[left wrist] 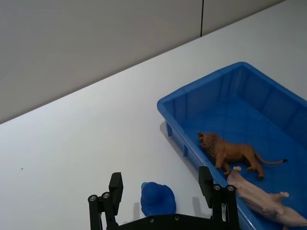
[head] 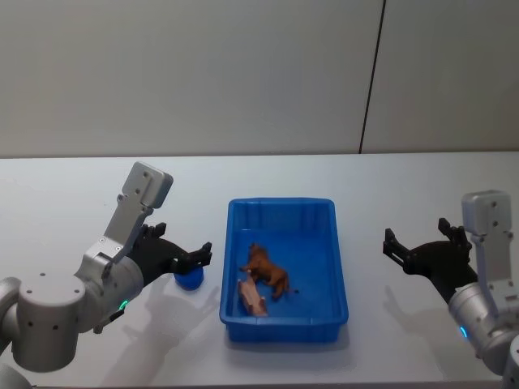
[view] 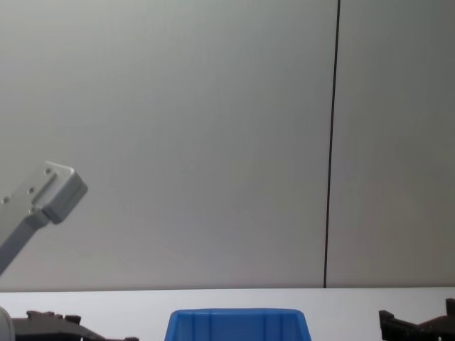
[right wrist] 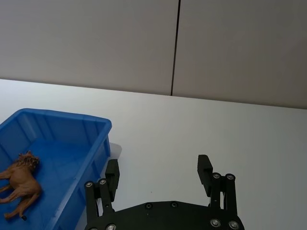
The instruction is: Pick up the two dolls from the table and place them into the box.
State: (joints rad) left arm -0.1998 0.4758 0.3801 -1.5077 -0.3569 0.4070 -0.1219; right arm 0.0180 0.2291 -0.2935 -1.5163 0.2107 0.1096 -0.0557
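Both dolls lie in your box (head: 280, 200): brown doll (head: 266, 267) mid-floor, peach doll (head: 252, 297) just beside it, nearer you. Your left gripper (left wrist: 160, 181) spreads wide over a small blue object (head: 190, 279) on the table (head: 389, 186) beside the box. Your right gripper (right wrist: 158, 165) is wide too, well right of the box.

The chest view's bottom edge cuts the box (view: 238, 318) down to its far rim. The left wrist view's edge crops the peach doll (left wrist: 255, 194). The left tool (head: 195, 260) partly covers a small blue object (head: 190, 281), too unclear to name.
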